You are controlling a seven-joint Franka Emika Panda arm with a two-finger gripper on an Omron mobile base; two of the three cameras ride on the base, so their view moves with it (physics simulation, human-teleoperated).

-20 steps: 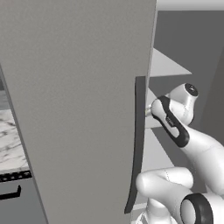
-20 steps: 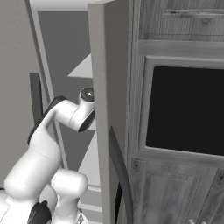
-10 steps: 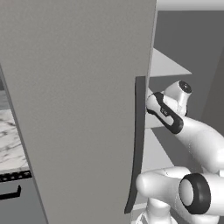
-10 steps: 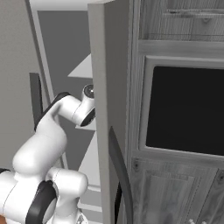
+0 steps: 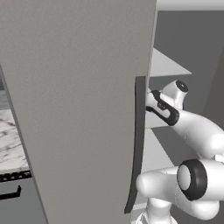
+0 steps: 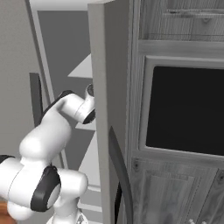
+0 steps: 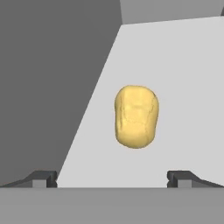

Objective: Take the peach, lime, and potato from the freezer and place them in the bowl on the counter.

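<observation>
Wood-grain cabinets (image 6: 175, 192) flank the grey freezer (image 5: 78, 109), door open. On its white shelf (image 7: 183, 65) lies the yellow potato (image 7: 136, 116), alone, ahead and slightly right of the gripper (image 7: 112, 177), whose fingers stand wide apart, holding nothing.

Left base view: behind arm, faces freezer (image 5: 78, 109) door close up.
Right base view: same freezer, opposite side.
Hand view: close over shelf (image 7: 175, 78).

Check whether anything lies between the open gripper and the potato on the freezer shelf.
Nothing visible does. In the hand view the potato lies alone on the white shelf, ahead and slightly right of the open gripper, with bare shelf between the fingertips and it.
</observation>
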